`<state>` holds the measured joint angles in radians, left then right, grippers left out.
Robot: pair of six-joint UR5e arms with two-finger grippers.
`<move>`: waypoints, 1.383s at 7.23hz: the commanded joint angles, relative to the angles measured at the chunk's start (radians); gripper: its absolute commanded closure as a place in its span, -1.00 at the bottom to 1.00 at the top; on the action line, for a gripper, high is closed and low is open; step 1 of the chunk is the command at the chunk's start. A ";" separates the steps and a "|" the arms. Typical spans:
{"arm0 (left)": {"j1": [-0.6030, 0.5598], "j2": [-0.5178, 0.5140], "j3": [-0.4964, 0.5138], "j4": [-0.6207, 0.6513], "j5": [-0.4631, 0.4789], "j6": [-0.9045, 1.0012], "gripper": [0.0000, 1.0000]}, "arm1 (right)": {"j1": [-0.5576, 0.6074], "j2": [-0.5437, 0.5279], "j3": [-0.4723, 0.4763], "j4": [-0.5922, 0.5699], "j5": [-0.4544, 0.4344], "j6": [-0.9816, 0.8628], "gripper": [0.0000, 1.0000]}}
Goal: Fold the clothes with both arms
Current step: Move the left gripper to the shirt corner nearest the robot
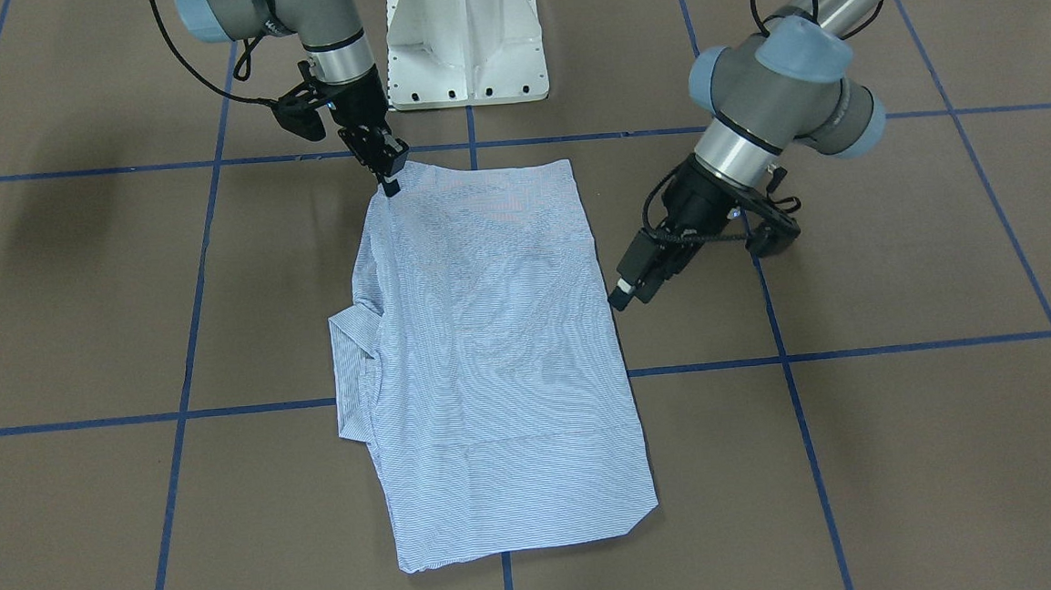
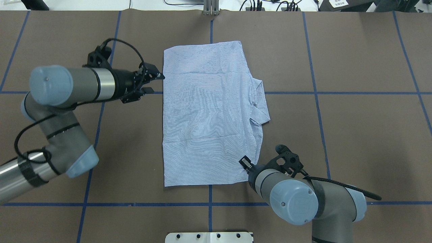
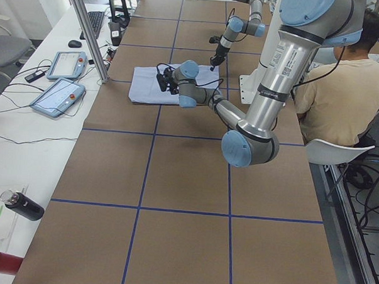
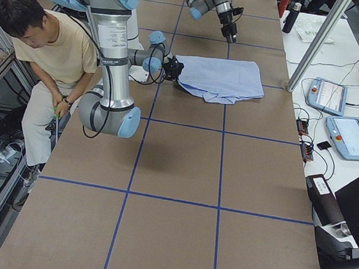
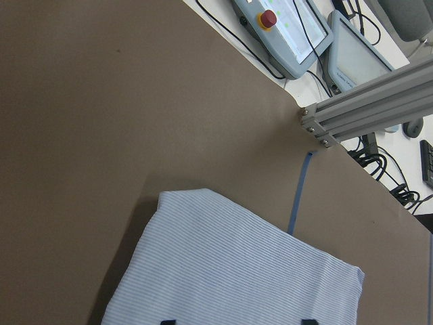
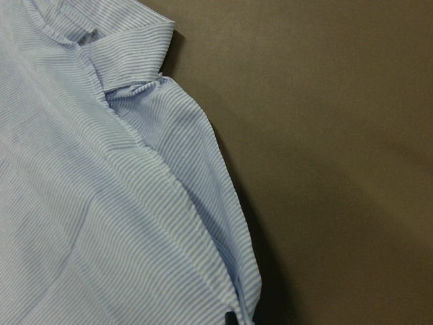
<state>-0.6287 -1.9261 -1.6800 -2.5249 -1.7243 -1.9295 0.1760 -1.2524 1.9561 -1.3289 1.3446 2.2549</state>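
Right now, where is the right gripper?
In the overhead view, right of centre, the right gripper is at the shirt's near right corner, below the collar.

- My shirt (image 2: 206, 118): light blue with fine white stripes all over, collar included.
- My left arm (image 2: 67, 87) and my right arm (image 2: 293, 199): grey and silver tubes with pale blue joint caps.
- My left gripper (image 2: 157, 83) and my right gripper (image 2: 243, 162): black, like the cables (image 2: 125, 44).
- The table (image 2: 354, 135): plain brown, crossed by a grid of blue tape lines (image 2: 337, 93).
- The pedestal (image 1: 464, 43): white.
- The pendant (image 5: 298, 40): grey, with a red button (image 5: 268, 18).
- The person's top (image 4: 60, 51): pale yellow.
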 commanded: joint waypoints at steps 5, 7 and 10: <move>0.440 0.205 -0.176 0.054 0.304 -0.193 -0.37 | 0.002 -0.002 0.015 0.001 0.001 0.000 1.00; 0.452 0.197 -0.162 0.054 0.304 -0.193 -0.37 | 0.002 -0.001 0.015 0.001 0.001 0.000 1.00; 0.462 0.193 -0.153 0.057 0.304 -0.192 -0.36 | 0.002 -0.001 0.017 0.001 0.001 0.000 1.00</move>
<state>-0.1690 -1.7315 -1.8354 -2.4696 -1.4205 -2.1227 0.1779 -1.2533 1.9724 -1.3284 1.3453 2.2549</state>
